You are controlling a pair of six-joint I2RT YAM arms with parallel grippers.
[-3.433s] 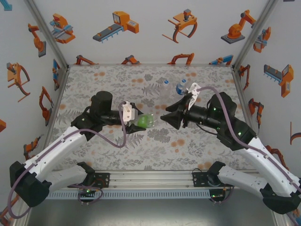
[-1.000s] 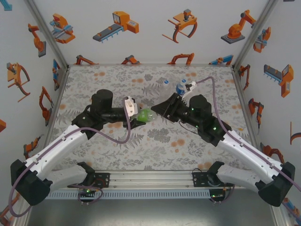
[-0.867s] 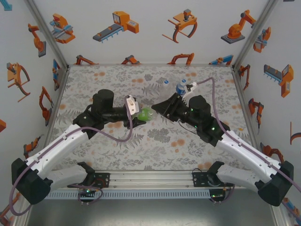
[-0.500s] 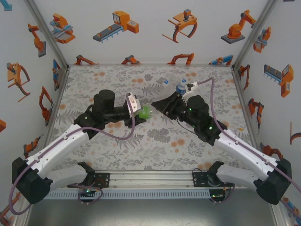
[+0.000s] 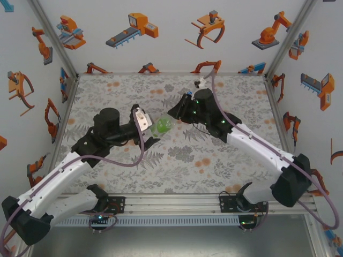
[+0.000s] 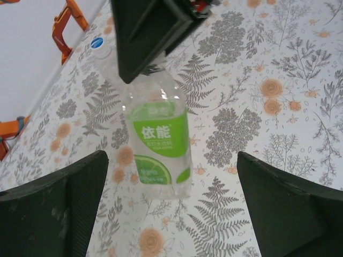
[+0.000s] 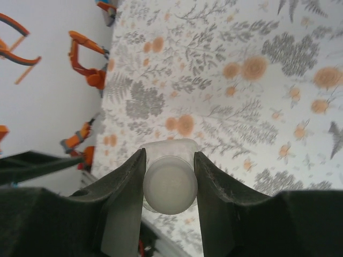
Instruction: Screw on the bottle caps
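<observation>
Green-label bottle (image 6: 159, 147) is hanging over mid-table between the two grippers, with its neck pointing toward the right arm. Its cap (image 7: 169, 184) is being pinched by the right gripper (image 7: 169, 160): fingers narrow and pressing the cap from both sides.

The left gripper (image 6: 171, 166) is standing wide open, fingers clear of the bottle on either side. It was clamping the body a second ago, so it's only just letting go. The bottle is now hanging off the right grip alone.

My read is that the cap is seated on this one and the left is handing off. How far the thread is engaging isn't checkable from here.

Versus the earlier top view, the left arm is backing toward its own side, the right arm is reaching further across toward the back, and the bottle is hanging slightly farther from the bases. A blue-capped bottle (image 6: 99, 45) is standing behind, near the wall.
</observation>
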